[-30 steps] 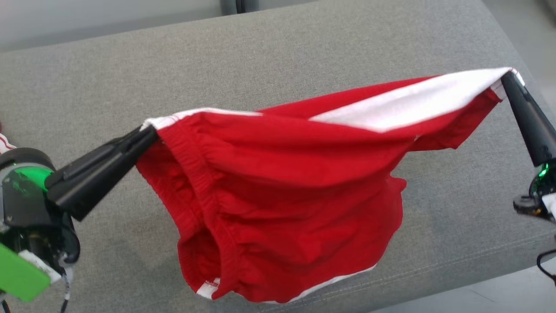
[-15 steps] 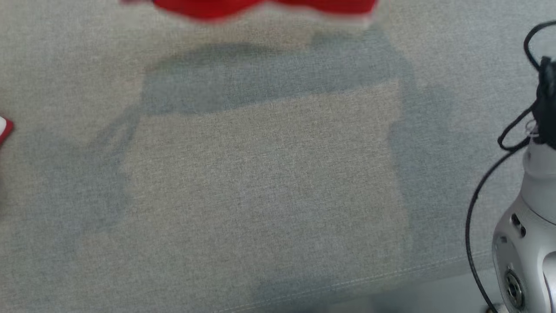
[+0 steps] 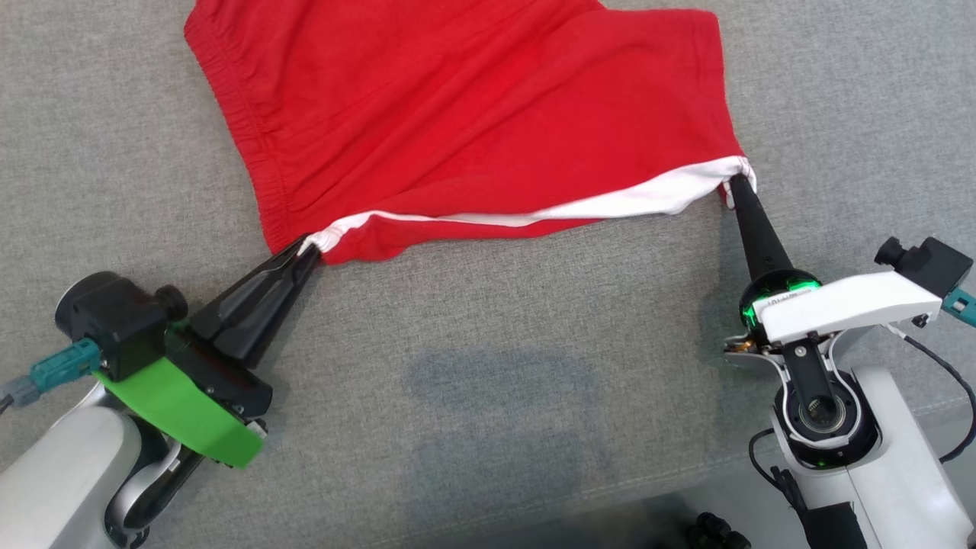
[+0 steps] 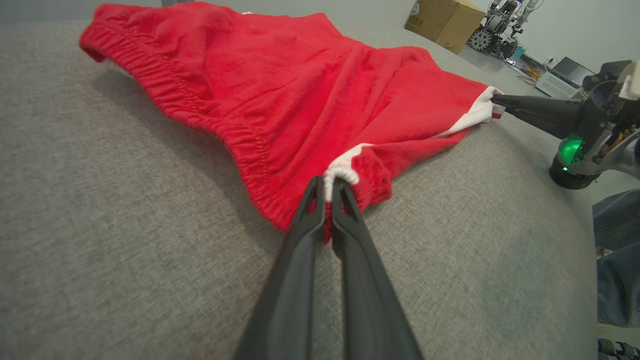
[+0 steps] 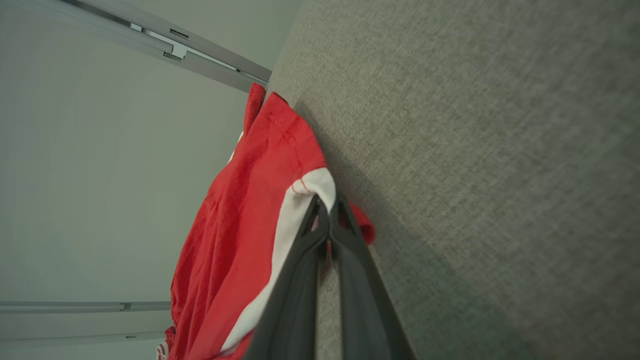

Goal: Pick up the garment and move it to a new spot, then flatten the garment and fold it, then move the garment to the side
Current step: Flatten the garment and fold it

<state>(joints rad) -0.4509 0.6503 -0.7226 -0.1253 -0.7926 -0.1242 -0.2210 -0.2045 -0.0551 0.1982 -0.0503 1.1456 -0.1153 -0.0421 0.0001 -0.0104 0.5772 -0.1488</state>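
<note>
The garment is a pair of red shorts with a white side stripe, spread on the grey cushion and running off the top of the head view. My left gripper is shut on its near left corner, where white trim bunches between the fingers. My right gripper is shut on the near right corner at the white stripe. The edge between both grips is pulled fairly straight. In the left wrist view the garment lies flat with the elastic waistband at left, and the right gripper pinches the far corner.
The grey upholstered surface stretches in front of the garment, its front seam near the bottom right. A cardboard box and equipment stand in the room behind. A person's blue-clad leg is at the right edge of the left wrist view.
The head camera has tilted and swung. The garment, held hanging in the air a second ago, now lies spread on the cushion with both grippers low at its near corners.
</note>
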